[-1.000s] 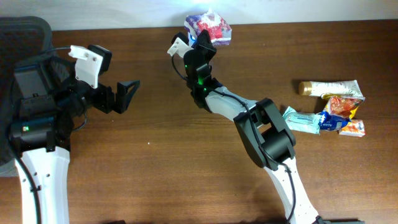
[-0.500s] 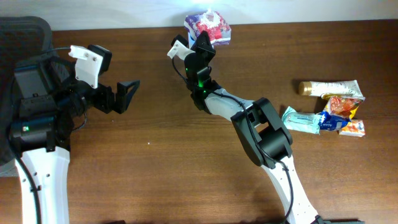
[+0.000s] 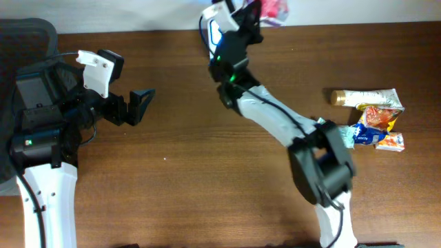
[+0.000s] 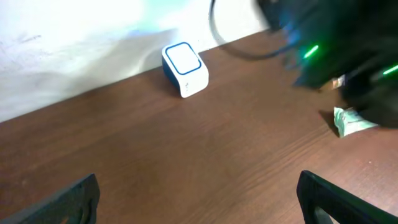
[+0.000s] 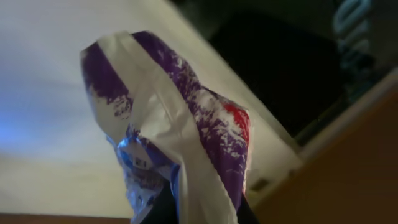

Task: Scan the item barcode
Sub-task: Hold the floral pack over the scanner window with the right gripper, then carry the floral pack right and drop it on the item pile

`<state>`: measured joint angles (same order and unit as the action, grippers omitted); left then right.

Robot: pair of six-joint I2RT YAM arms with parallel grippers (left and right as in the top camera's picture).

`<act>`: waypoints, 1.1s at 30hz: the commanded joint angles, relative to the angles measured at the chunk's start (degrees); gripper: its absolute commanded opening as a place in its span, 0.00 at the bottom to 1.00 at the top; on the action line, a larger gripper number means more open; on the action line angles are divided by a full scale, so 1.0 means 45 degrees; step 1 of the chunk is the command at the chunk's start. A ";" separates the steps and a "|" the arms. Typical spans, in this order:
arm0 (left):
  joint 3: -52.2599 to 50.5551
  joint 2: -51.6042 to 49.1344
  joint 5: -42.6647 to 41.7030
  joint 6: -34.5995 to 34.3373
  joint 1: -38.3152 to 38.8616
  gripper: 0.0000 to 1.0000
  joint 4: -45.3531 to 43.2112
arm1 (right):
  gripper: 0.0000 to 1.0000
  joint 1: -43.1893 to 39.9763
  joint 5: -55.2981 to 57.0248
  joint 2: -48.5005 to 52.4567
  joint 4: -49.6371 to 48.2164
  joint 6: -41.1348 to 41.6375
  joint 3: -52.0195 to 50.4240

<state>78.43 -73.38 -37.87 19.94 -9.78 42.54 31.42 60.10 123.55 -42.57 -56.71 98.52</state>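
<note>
My right gripper [image 3: 256,14] is at the table's back edge, shut on a purple, white and red snack packet [image 3: 273,8]. In the right wrist view the packet [image 5: 186,124] hangs up from the gripper [image 5: 199,211] and fills the middle-left of the frame, with a small printed label low on its left side. A white scanner with a blue face [image 4: 185,60] stands against the wall in the left wrist view, left of the blurred right arm. My left gripper [image 3: 141,103] is open and empty over the table's left side, its gripper [image 4: 199,199] spread wide above bare wood.
A cluster of items lies at the right: a gold-capped tube [image 3: 362,98], a red and yellow snack packet [image 3: 379,117], a teal packet [image 3: 337,133] and a small red and white packet [image 3: 391,142]. The teal packet [image 4: 354,120] also shows beside the right arm.
The right arm has raised the packet and swung it right along the back edge, off the scanner. The left arm has not moved.
</note>
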 commanded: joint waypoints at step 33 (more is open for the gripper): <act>0.0151 0.0175 0.1719 -0.0078 0.2195 0.99 0.1574 | 0.74 -1.5577 -2.1226 -0.6664 1.9195 1.2978 -0.6149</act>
<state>78.52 -73.36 -30.81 19.94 -0.01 49.71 -38.39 -33.23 93.67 43.81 -0.14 70.54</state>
